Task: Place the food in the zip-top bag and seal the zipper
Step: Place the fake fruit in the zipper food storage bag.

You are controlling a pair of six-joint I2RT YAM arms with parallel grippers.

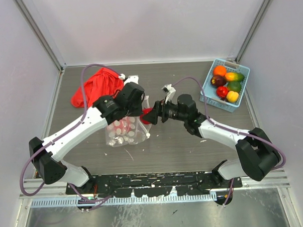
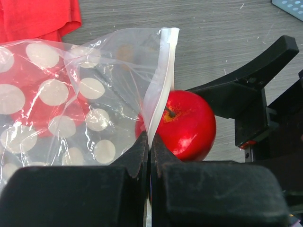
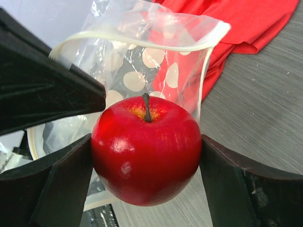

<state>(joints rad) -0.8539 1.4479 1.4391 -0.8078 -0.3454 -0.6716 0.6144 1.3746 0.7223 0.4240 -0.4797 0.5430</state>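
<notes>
My right gripper (image 3: 147, 156) is shut on a glossy red toy apple (image 3: 146, 149) and holds it right at the open mouth of the clear dotted zip-top bag (image 3: 142, 66). My left gripper (image 2: 150, 142) is shut on the bag's whitish zipper strip (image 2: 161, 80), holding that edge up. In the left wrist view the apple (image 2: 187, 125) sits just behind the strip. From above, the apple (image 1: 150, 114) is between the two grippers and the bag (image 1: 123, 132) lies under the left arm. More toy food (image 1: 227, 83) lies in the basket.
A light blue plastic basket (image 1: 208, 84) stands at the back right. A red cloth (image 1: 93, 85) lies at the back left, touching the bag; it also shows in the right wrist view (image 3: 246, 23). Grey walls enclose the table.
</notes>
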